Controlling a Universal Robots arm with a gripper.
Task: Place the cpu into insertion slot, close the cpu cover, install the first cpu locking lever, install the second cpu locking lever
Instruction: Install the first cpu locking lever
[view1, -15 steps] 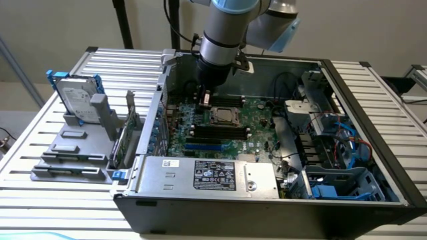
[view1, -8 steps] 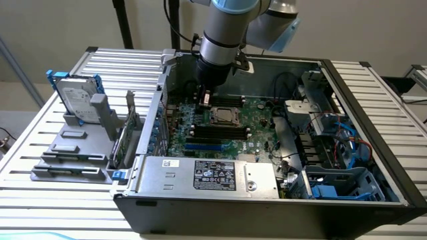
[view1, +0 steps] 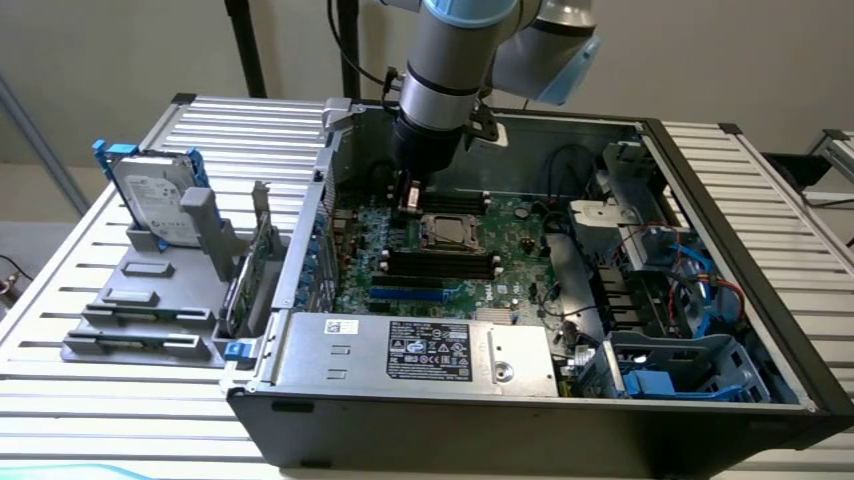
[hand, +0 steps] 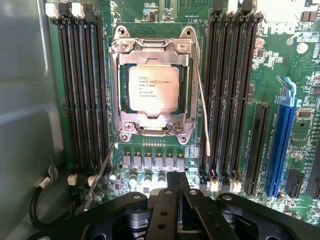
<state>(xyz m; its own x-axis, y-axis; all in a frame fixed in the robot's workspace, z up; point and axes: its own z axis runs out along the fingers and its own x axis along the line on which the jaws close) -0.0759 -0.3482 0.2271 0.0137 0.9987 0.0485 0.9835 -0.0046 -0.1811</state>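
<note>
Wrist view puts the tool (hand: 176, 185) nearest, its fingers clenched together with nothing between them, poised just above a row of small silver capacitors (hand: 147, 162). Beyond those, one thin wire lever (hand: 102, 170) slants out from a corner of the cover (hand: 150, 50) toward the tool, unhooked by the look of it. A second lever (hand: 202, 100) runs loose along the opposite side of the cover, beside the black memory slots (hand: 232, 90). The cover lies flat over the insertion slot (hand: 185, 87), and the cpu (hand: 153, 89) sits inside, its pale face showing through the window. Farther off, the exterior view shows the tool (view1: 411, 197) low inside the open computer case (view1: 747, 200), just beside the socket, with the case resting on the ribbed bench (view1: 80, 260). I judge the risk to be slipping: a wire this thin could skid off the closed fingertips and spring back, or the tool could scrape the capacitors beside it.
</note>
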